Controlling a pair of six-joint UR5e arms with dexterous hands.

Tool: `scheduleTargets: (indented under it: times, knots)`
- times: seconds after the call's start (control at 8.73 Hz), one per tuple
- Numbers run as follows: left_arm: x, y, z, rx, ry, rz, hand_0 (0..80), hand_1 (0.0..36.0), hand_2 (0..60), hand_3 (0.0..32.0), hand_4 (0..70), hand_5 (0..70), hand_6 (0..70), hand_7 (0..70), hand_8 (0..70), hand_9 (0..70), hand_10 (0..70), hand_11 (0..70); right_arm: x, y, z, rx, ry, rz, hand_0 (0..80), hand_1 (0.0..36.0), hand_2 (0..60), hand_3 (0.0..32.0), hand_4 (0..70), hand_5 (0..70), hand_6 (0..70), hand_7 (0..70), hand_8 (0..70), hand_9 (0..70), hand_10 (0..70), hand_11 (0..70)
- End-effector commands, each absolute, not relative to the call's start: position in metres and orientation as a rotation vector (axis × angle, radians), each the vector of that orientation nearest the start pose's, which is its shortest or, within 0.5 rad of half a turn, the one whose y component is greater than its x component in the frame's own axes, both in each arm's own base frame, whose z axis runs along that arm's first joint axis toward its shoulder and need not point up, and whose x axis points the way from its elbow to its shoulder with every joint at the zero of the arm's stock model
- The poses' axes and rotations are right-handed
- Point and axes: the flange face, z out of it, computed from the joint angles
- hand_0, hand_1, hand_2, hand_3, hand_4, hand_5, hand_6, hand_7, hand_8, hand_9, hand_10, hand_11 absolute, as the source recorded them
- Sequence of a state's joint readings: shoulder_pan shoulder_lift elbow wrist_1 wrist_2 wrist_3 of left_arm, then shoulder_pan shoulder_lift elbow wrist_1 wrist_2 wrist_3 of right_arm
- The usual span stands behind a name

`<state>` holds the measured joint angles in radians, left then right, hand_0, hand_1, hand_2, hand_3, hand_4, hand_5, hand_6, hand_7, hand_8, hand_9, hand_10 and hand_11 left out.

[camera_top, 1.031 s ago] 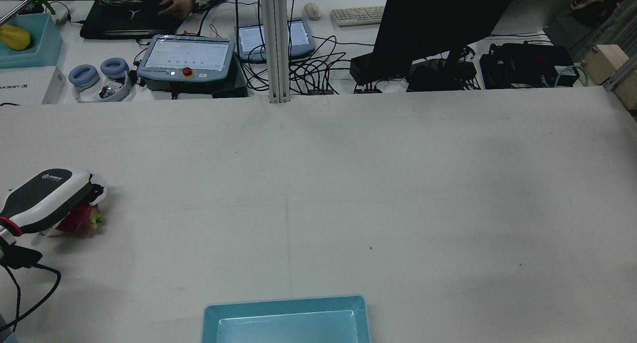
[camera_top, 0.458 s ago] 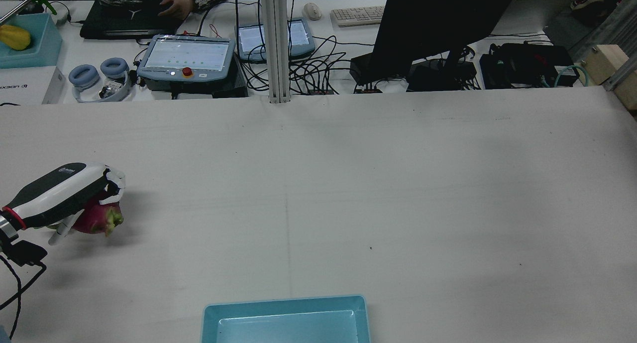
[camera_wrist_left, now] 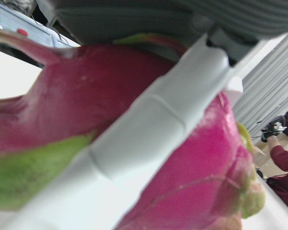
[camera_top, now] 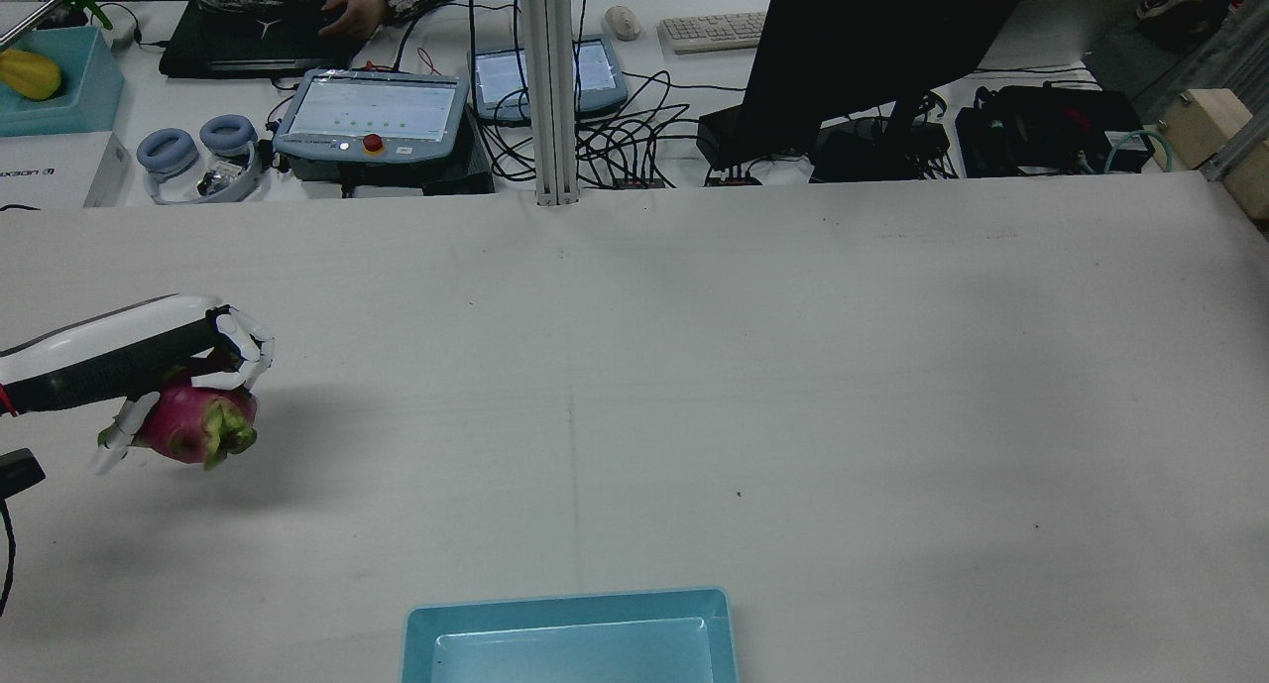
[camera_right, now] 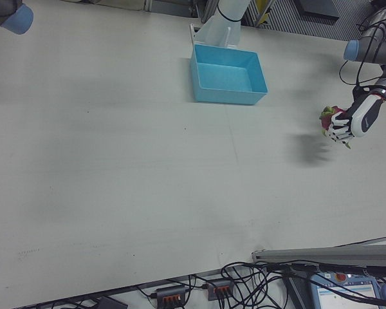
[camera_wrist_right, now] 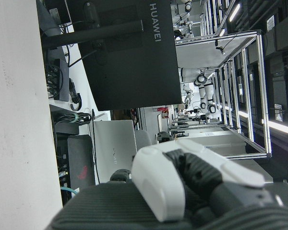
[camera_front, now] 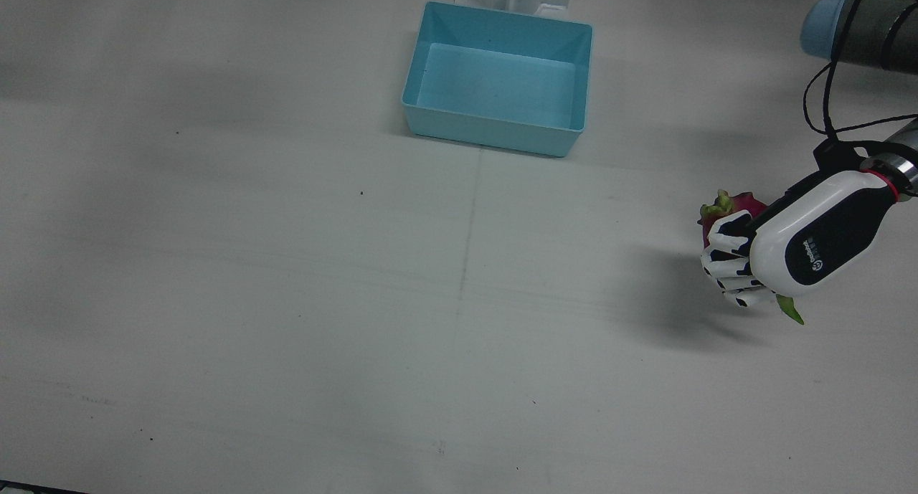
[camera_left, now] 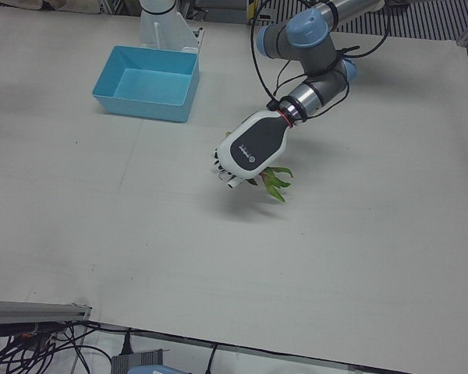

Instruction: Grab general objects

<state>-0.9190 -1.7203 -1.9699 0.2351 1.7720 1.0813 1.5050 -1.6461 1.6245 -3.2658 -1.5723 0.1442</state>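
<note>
A pink dragon fruit point(camera_top: 193, 425) with green leaf tips is held by my left hand point(camera_top: 129, 351) above the table's left side in the rear view. The hand is shut on it from above, its fingers point(camera_top: 243, 351) wrapped over the fruit's far side. The front view shows the hand point(camera_front: 796, 247) covering most of the fruit point(camera_front: 731, 207). The left hand view is filled by the fruit point(camera_wrist_left: 110, 105) with a white finger point(camera_wrist_left: 149, 129) across it. Only part of my right hand point(camera_wrist_right: 182, 182) shows, in its own view; its state is unclear.
A light blue bin point(camera_top: 565, 604) sits at the table's near middle edge in the rear view and holds nothing visible; it also shows in the front view point(camera_front: 495, 139). Beyond the table's far edge are teach pendants point(camera_top: 372, 113), a monitor point(camera_top: 872, 49) and cables.
My left hand has risen and moved right and forward with the dragon fruit in it; the fruit now hangs clear above the table with its shadow below.
</note>
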Motion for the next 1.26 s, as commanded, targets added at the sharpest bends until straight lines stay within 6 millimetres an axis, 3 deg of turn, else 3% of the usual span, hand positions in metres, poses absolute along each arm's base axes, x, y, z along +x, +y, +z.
scheduleTargets:
  times: [0.0, 0.11, 0.23, 0.34, 0.57, 0.92, 1.15]
  knots:
    - [0.239, -0.478, 0.409, -0.025, 2.116, -0.651, 80.0, 36.0, 60.0, 0.0, 70.0, 70.0, 70.0, 70.0, 70.0, 70.0, 70.0, 70.0, 0.104, -0.452, 0.708, 0.211, 2.005, -2.332, 0.0, 0.0, 0.0, 0.0, 0.0, 0.0, 0.0, 0.0, 0.0, 0.0, 0.0, 0.0]
    - [0.250, -0.473, 0.404, -0.075, 2.143, -0.629, 80.0, 36.0, 60.0, 0.0, 70.0, 70.0, 70.0, 70.0, 70.0, 70.0, 70.0, 70.0, 0.104, -0.452, 0.708, 0.211, 2.005, -2.332, 0.0, 0.0, 0.0, 0.0, 0.0, 0.0, 0.0, 0.0, 0.0, 0.0, 0.0, 0.0]
    - [0.275, -0.457, 0.391, -0.165, 2.181, -0.574, 80.0, 36.0, 60.0, 0.0, 70.0, 70.0, 70.0, 70.0, 70.0, 70.0, 70.0, 70.0, 0.104, -0.451, 0.709, 0.213, 2.004, -2.334, 0.0, 0.0, 0.0, 0.0, 0.0, 0.0, 0.0, 0.0, 0.0, 0.0, 0.0, 0.0]
    - [0.305, -0.429, 0.370, -0.282, 2.223, -0.521, 80.0, 36.0, 60.0, 0.0, 70.0, 70.0, 70.0, 70.0, 70.0, 70.0, 70.0, 70.0, 0.104, -0.452, 0.708, 0.211, 2.005, -2.332, 0.0, 0.0, 0.0, 0.0, 0.0, 0.0, 0.0, 0.0, 0.0, 0.0, 0.0, 0.0]
    - [0.323, -0.392, 0.323, -0.370, 2.269, -0.428, 80.0, 36.0, 60.0, 0.0, 70.0, 70.0, 70.0, 70.0, 70.0, 70.0, 70.0, 70.0, 0.104, -0.452, 0.708, 0.213, 2.005, -2.332, 0.0, 0.0, 0.0, 0.0, 0.0, 0.0, 0.0, 0.0, 0.0, 0.0, 0.0, 0.0]
    - [0.381, -0.338, 0.283, -0.529, 2.323, -0.389, 80.0, 36.0, 60.0, 0.0, 70.0, 70.0, 70.0, 70.0, 70.0, 70.0, 70.0, 70.0, 0.104, -0.452, 0.708, 0.213, 2.005, -2.332, 0.0, 0.0, 0.0, 0.0, 0.0, 0.0, 0.0, 0.0, 0.0, 0.0, 0.0, 0.0]
    - [0.404, -0.328, 0.261, -0.571, 2.366, -0.389, 80.0, 36.0, 60.0, 0.0, 70.0, 70.0, 70.0, 70.0, 70.0, 70.0, 70.0, 70.0, 0.104, -0.452, 0.708, 0.212, 2.005, -2.332, 0.0, 0.0, 0.0, 0.0, 0.0, 0.0, 0.0, 0.0, 0.0, 0.0, 0.0, 0.0]
